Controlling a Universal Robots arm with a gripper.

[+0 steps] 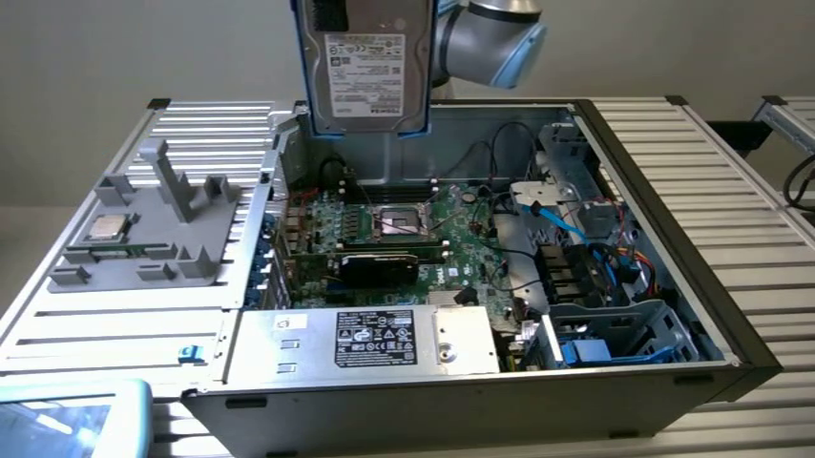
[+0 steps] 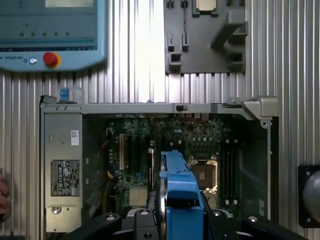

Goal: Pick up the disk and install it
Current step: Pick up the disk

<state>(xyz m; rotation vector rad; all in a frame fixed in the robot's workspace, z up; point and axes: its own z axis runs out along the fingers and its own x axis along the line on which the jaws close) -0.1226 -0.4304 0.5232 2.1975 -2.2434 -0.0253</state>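
You have the disk off the desk and in the air: the tool is clamped on its blue carrier, a black finger on either side, and the disk hangs on edge above the back of the open case, its label facing the exterior camera. From the wrist view it sits over the board, just beside the socket. This looks like the carry stage of the install, so keep the disk high enough to clear the case walls and travel slowly; the grip seems to be on the plastic frame alone, and a bump could twist it. The likely home is the metal bay at the exterior view's right front corner, so square the carrier to that opening rather than forcing it. Watch the light blue cables and the dark wires looping near the bay; they could snag the carrier's edge. The power supply fills the front corner on the other side. Outside the case, the grey fixture with the chip and the pendant are well apart from your path.
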